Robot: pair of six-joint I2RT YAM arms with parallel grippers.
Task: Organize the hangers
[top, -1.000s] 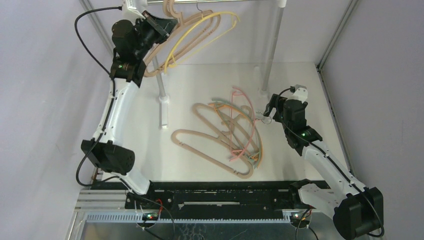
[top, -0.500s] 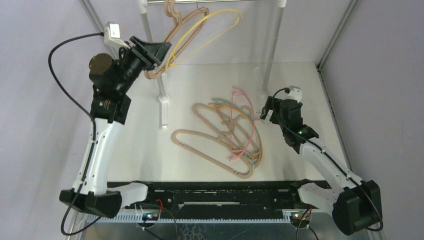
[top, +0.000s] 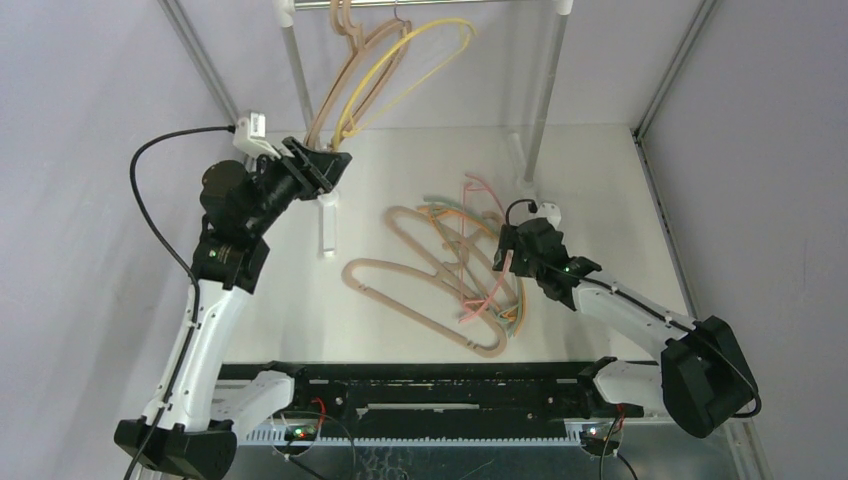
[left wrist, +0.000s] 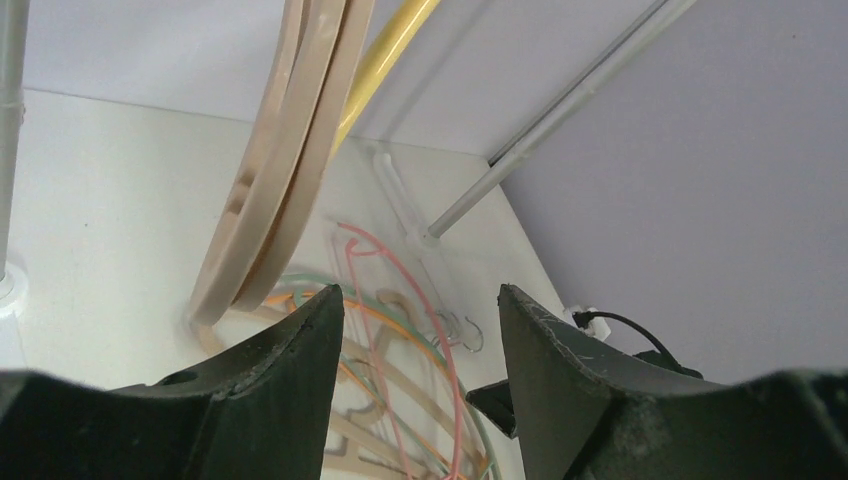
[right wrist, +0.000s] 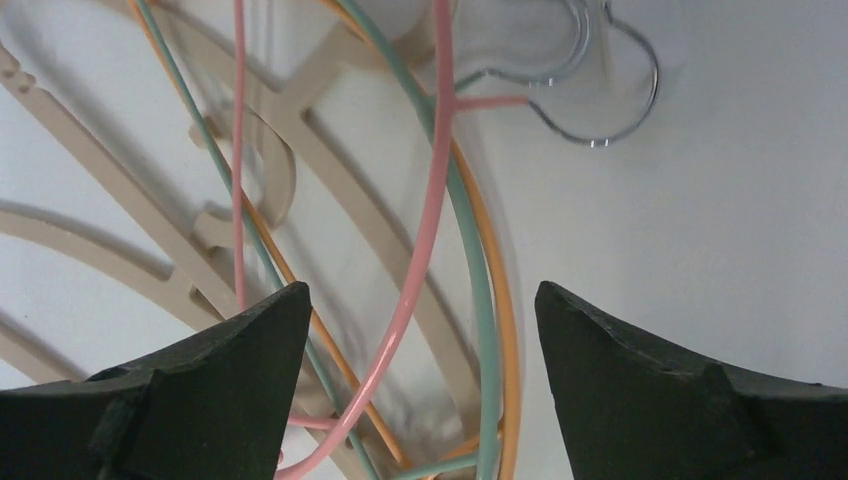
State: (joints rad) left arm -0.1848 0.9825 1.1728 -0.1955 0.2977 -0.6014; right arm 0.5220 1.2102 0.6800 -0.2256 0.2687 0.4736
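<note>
Overhead, the left gripper [top: 322, 168] is hovering partly open and empty just beside the lower ends of the hanging beige hangers [top: 335, 95] and yellow hanger [top: 420, 40], with the rail frame's post [top: 297, 70] standing close by. The right gripper [right wrist: 420, 300] is gaping wide, holding nothing, over the table [top: 600, 180] pile, where the pink hanger [right wrist: 432, 200], green hanger [right wrist: 482, 300] and orange hanger [right wrist: 510, 340] are crossing the lying beige hangers [top: 400, 285].

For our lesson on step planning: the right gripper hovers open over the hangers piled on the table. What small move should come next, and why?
Probably lower the right gripper and close on the thin pink hanger. Its jaws stand open with that pink strand between them; the thin green hanger and thin orange hanger lie close beside it, so aim carefully.
</note>
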